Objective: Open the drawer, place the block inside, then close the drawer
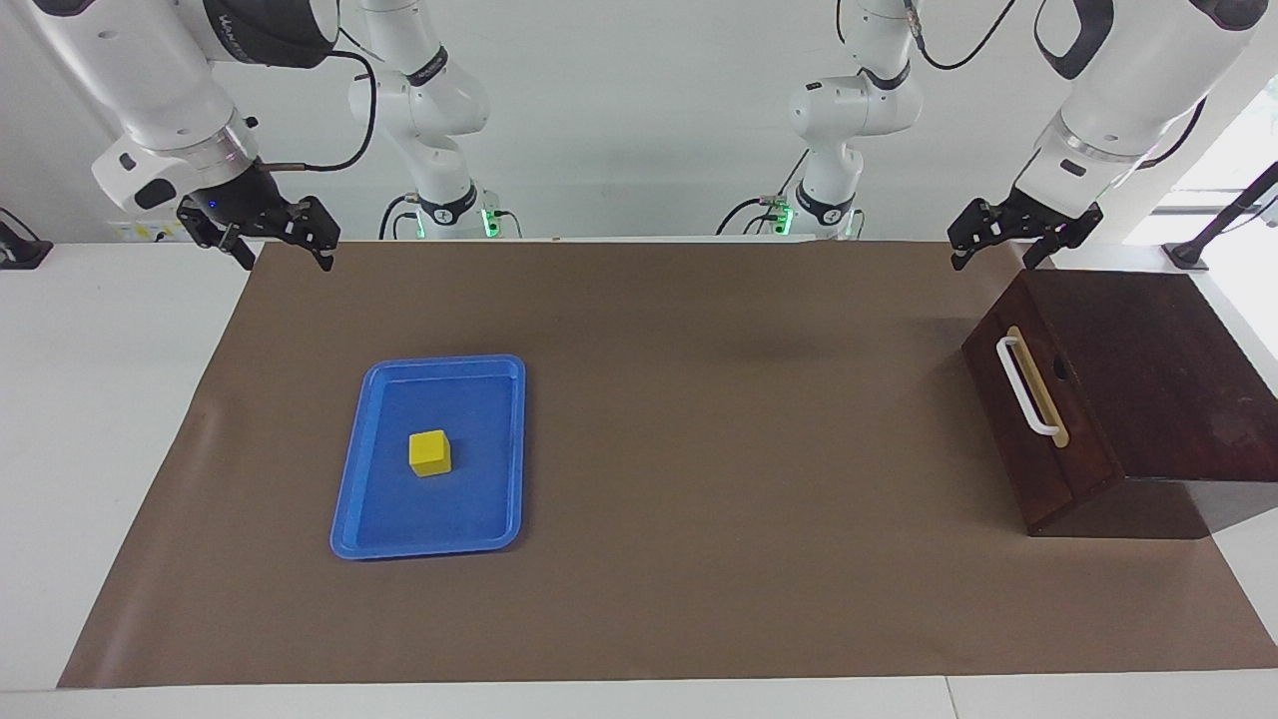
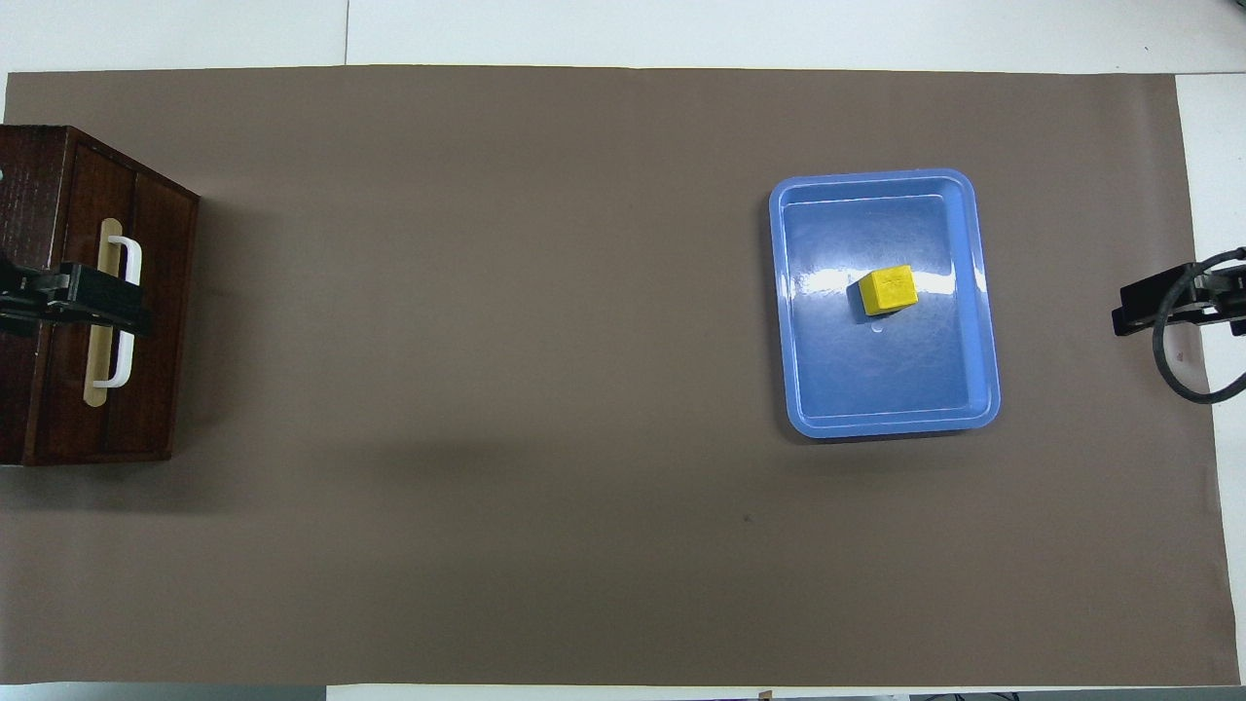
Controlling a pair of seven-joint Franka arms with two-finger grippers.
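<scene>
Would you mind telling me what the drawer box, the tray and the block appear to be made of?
The drawer box looks like dark-stained wood, with faint grain visible; its handle seems white plastic. The tray looks like glossy blue plastic, showing glare. The block is matte yellow, possibly plastic or foam.

You'll see a glossy blue plastic tray (image 2: 983, 292) on matt brown paper (image 2: 487, 389). The drawer (image 1: 1028, 439) is dark, smooth-finished wood with a white handle (image 1: 1022, 384).

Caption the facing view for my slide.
Both open grippers, left and right, wait raised; yellow block in blue tray, drawer shut.
</scene>
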